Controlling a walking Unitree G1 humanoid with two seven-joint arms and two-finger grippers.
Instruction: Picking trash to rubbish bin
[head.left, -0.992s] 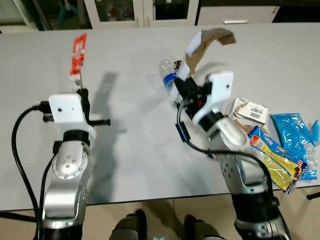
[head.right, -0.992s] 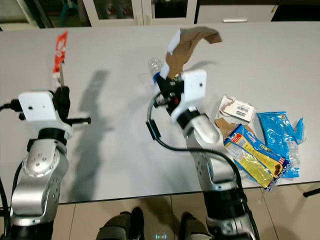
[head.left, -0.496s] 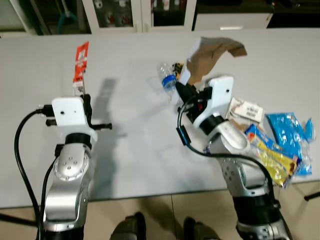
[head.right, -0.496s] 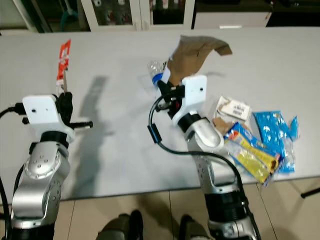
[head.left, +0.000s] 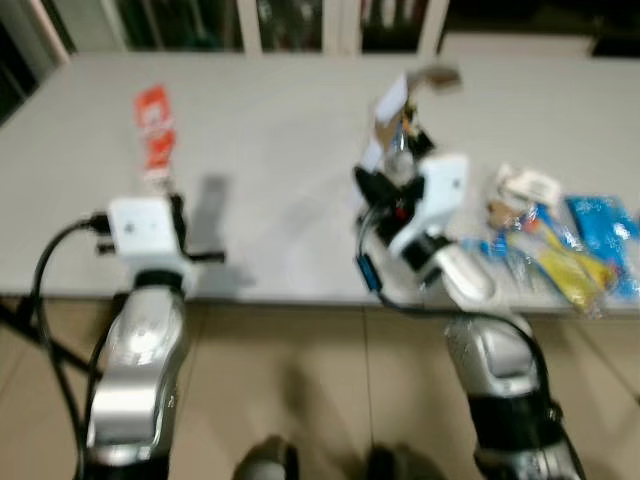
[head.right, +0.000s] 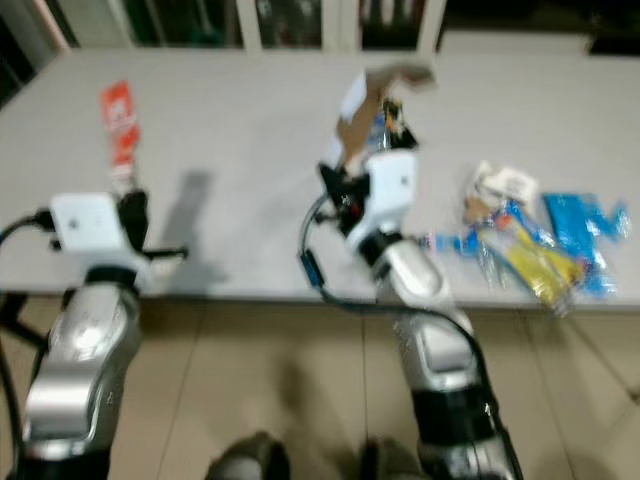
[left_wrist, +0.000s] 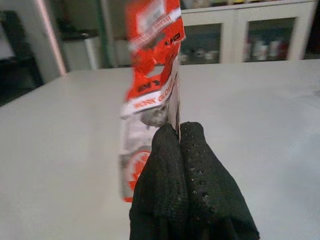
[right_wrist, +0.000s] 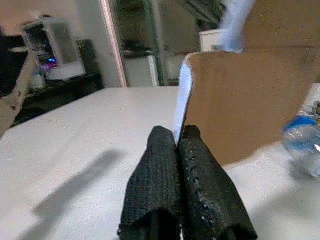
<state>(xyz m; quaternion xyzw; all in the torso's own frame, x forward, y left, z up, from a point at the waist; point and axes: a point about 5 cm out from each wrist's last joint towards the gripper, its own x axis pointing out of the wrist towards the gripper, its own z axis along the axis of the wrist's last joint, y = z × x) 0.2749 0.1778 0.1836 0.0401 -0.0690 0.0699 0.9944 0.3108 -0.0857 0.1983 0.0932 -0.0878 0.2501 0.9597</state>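
Trash held in both grippers above a grey table; head views blurred. Left gripper, fingers pressed together, pinches the right side edge of a red-and-white wrapper that stands upright above the fingertips; the print "WORK GLOVES" is partly legible in the left wrist view. In the head views the wrapper rises just ahead of the white wrist housing, over the table's near-left part.

Right gripper, fingers likewise clamped together, grips a piece of brown cardboard by its pale edge; the sheet extends up and away from the fingertips. In the head views the cardboard stands above the right wrist near the table's middle.

A clear plastic bottle with a blue label lies on the table just beyond the cardboard. Further trash lies on the table to the robot's right: a crumpled white carton, a yellow snack pack and a blue packet, close together near the front edge.

Beige tiled floor shows in front of the table, and glass-fronted cabinets stand behind it.
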